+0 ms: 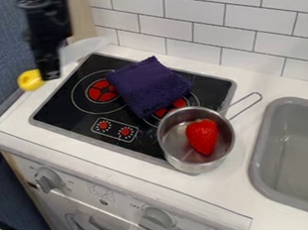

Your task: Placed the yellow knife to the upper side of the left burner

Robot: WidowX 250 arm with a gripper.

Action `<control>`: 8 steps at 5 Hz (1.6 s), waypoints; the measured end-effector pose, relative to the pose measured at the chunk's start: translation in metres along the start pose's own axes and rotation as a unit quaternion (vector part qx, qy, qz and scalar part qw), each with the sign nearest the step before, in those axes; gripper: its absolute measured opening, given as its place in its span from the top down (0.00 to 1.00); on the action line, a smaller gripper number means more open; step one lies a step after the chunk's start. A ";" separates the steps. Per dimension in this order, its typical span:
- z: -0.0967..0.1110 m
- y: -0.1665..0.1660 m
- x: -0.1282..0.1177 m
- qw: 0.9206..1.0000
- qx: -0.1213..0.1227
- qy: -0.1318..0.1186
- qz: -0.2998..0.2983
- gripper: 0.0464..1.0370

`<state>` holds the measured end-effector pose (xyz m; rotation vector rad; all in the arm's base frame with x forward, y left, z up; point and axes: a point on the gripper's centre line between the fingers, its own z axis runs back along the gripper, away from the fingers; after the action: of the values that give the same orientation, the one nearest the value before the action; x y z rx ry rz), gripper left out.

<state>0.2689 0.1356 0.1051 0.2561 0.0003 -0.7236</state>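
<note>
Although the pincer appears closed on the yellow knife, near where handle meets blade, the hold warrants caution. The knife is at the upper left of the camera view, beside the cooktop, its yellow handle to the left and its pale blade pointing up and right. Placement beyond the left burner, on its upper side, is judged outstanding.

Principal hazard: release too far left. The handle lies near the left end of the surface, and a knife let go there could tip off. Second hazard: rotation in the grip, since a smooth, slim blade offers little friction and any knock could swing it.

The purple cloth lies just beside the left burner and reaches toward the back of the cooktop; a low or overlong approach could snag it, drag it over the burner, or leave the blade propped on its folds. The cooktop's raised rim may also rock the knife if it is set down across it. Clearance beneath the knife cannot be established.
</note>
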 end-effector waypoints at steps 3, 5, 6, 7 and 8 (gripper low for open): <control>-0.035 -0.001 0.093 1.000 0.003 0.008 -0.008 0.74; -0.043 0.007 0.113 1.000 0.021 0.001 0.017 0.74; -0.061 0.007 0.115 0.999 0.020 0.017 0.025 0.74; -0.065 0.007 0.120 0.998 0.011 -0.021 0.066 0.68; -0.069 0.006 0.115 0.997 -0.034 -0.049 0.054 0.38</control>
<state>0.3651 0.0805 0.0297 0.1547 -0.0824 -0.6262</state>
